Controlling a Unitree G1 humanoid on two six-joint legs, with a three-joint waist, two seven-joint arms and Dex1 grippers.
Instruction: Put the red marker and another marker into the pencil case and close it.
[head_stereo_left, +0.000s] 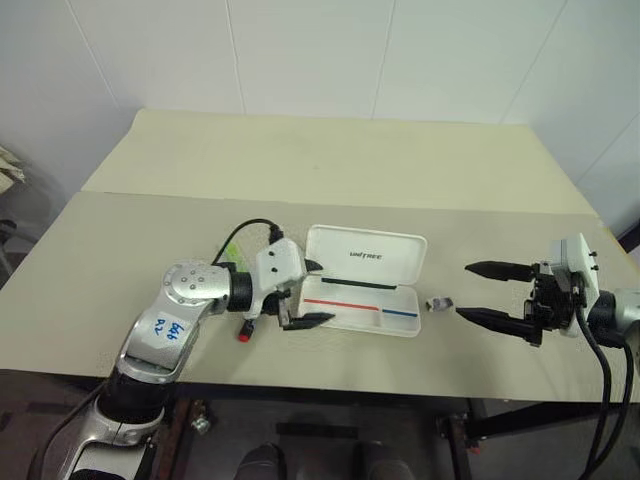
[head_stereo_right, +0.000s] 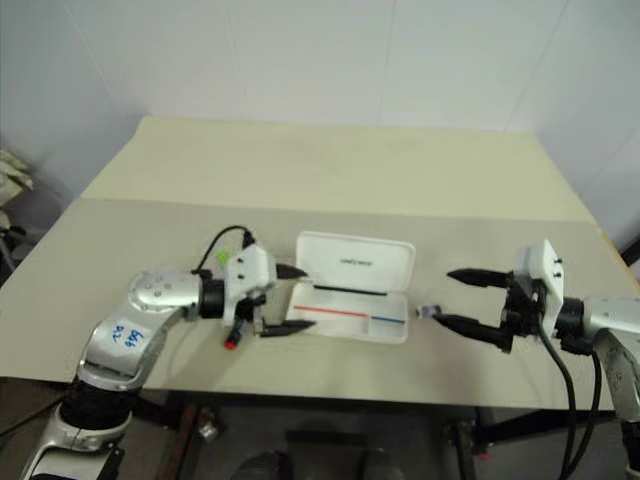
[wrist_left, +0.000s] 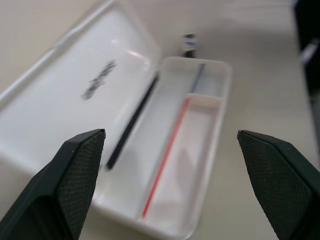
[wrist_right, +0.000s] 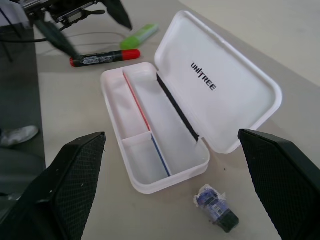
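Left fingers (head_stereo_left: 303, 294) wide, empty, facing pencil case; red marker's long axis lies crosswise beside pencil case (head_stereo_left: 365, 296); right fingers (head_stereo_left: 488, 293) wide.

A flat white rectangular plastic pencil case (wrist_right: 165, 125) with rounded corners is seen lying open on the table, its lid, marked with dark lettering, tilted back and its tray, lined with a red and blue stripe, left empty. A slim black-barrelled marker with a red cap (wrist_right: 105, 58) is laid just beyond one short end, a short light-green marker (wrist_right: 140, 35) beside it.
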